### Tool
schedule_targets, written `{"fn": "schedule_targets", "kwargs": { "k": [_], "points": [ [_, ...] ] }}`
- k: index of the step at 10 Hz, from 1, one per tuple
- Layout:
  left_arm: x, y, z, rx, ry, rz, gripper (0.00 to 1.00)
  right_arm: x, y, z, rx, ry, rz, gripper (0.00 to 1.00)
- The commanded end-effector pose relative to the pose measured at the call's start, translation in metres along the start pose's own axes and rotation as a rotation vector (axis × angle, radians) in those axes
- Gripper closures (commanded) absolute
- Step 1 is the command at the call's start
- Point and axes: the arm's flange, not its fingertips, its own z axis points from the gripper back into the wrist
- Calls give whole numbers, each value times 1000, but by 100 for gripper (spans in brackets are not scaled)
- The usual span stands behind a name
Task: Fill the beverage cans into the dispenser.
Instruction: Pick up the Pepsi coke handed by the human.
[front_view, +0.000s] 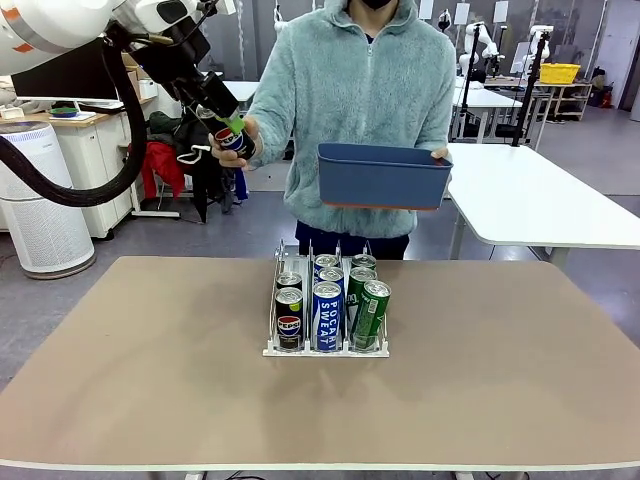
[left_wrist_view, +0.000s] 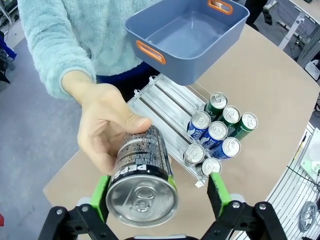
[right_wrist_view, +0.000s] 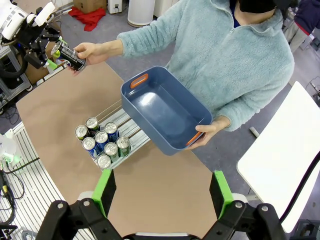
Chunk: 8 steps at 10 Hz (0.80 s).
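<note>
In the upper left of the front view, the person's hand (front_view: 247, 140) holds a black Pepsi can (front_view: 231, 137) between the open left gripper's (left_wrist_view: 159, 192) green pads, its long axis tilted, silver top toward the wrist. The right gripper (right_wrist_view: 161, 194) is open and empty. The silver dispenser (front_view: 327, 349) sits mid-table.

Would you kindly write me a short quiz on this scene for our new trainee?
1. True or false: the blue bin is empty.
2. How many cans sit in the dispenser?
3. The Pepsi can in the person's hand is: A) between the left gripper's open jaws; B) in the bin; C) on the table.
Key: 1 true; 2 eight; 3 A.
</note>
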Motion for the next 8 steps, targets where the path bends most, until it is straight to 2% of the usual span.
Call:
{"fn": "schedule_targets", "kwargs": {
  "k": [1,6,8],
  "points": [
    [3,7,-4,-45,-3,-51,0,0,1,0,6,3,12,0],
    [2,9,-4,-49,3,-86,0,0,1,0,6,3,12,0],
    [5,4,-8,-13,7,-47,0,0,1,0,6,3,12,0]
  ]
}}
